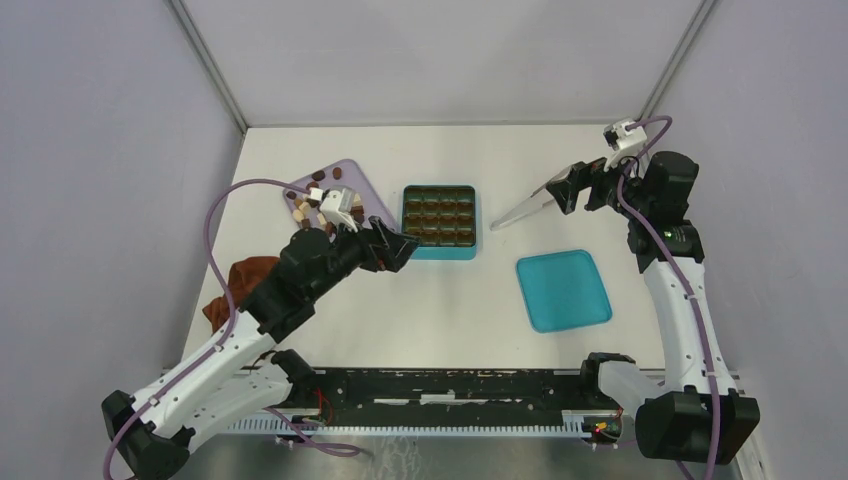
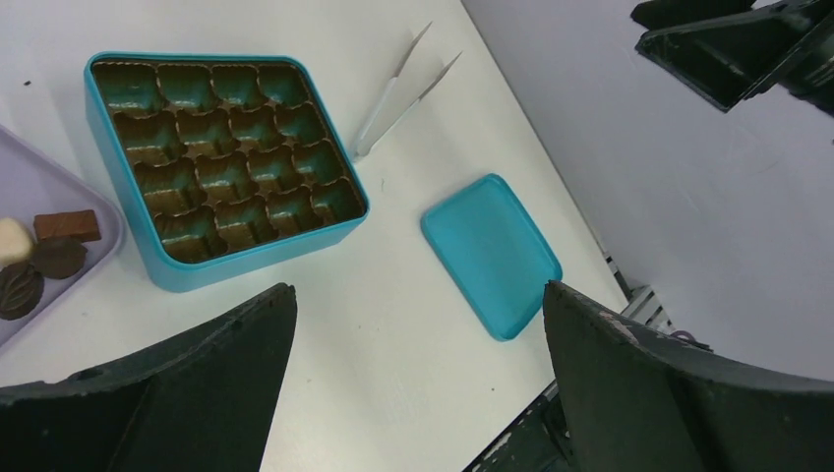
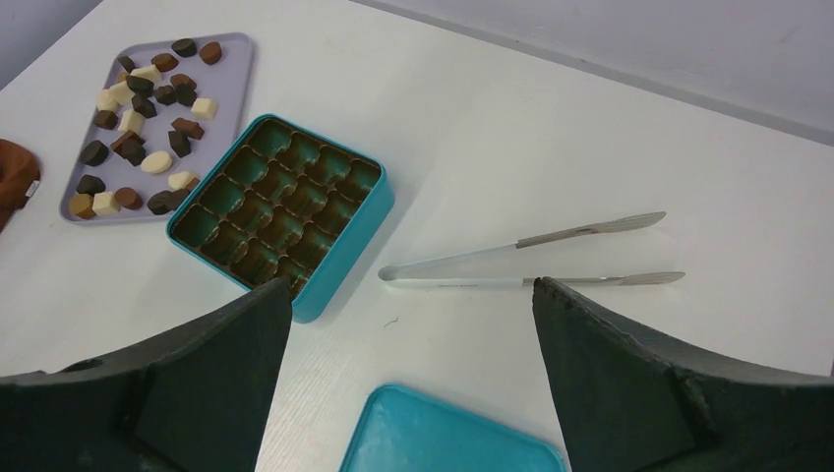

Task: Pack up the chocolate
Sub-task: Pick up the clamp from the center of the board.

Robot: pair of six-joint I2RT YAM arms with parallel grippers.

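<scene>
Several small dark, tan and cream chocolate pieces [image 1: 305, 205] lie on a lilac tray [image 1: 357, 176] at the back left. They also show in the right wrist view [image 3: 148, 128], and a few in the left wrist view [image 2: 49, 256]. A teal box [image 1: 439, 220] with a grid of cells, all without chocolate, sits right of the tray and shows in both wrist views [image 2: 226, 157] [image 3: 280, 211]. My left gripper [image 1: 400, 250] is open and holds nothing [image 2: 418, 290]; it hovers just left of the box. My right gripper [image 1: 562, 190] is open and holds nothing [image 3: 410, 285]; it hovers over the table near metal tweezers [image 1: 520, 210].
The tweezers [image 3: 521, 261] lie flat right of the box. A teal lid [image 1: 563, 290] lies flat at the front right, in both wrist views [image 2: 492, 254] [image 3: 452, 438]. A reddish-brown cloth [image 1: 240, 285] sits at the left edge under my left arm.
</scene>
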